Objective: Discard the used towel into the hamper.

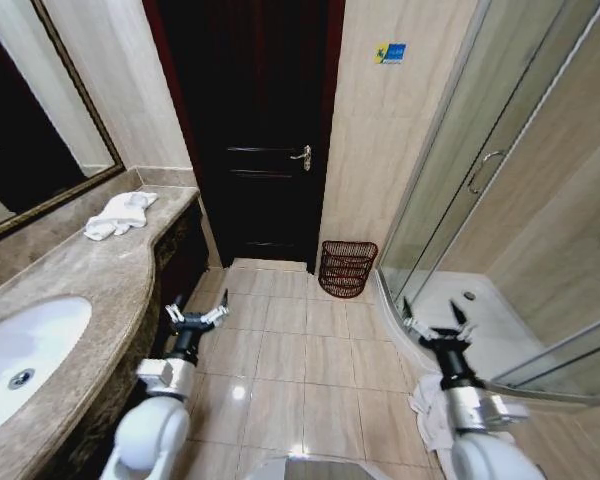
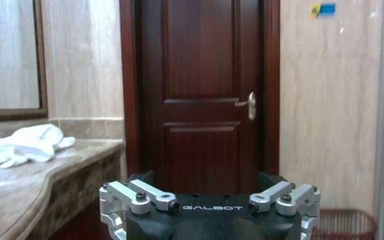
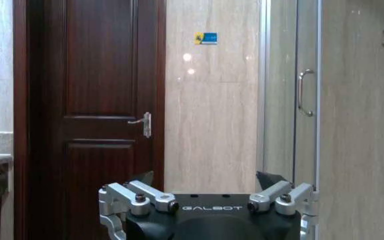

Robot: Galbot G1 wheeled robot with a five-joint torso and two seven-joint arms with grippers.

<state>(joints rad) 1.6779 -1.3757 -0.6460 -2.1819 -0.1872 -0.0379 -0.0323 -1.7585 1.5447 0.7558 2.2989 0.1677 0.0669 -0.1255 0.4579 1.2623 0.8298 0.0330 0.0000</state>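
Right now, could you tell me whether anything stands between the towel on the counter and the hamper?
Nothing visible: bare floor tiles separate the towel on the counter from the hamper beside the door.

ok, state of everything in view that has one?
Towel: crumpled on the counter, untouched.
Hamper: upright on the floor by the door, no towel seen in it.
Door: shut.
Shower door: open.
Left gripper: open, empty.
Right gripper: open, empty.

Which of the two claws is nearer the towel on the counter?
The left claw, open over the floor beside the vanity counter. The white towel lies at the counter's far end on that side. The right claw, also open, sits by the shower enclosure.
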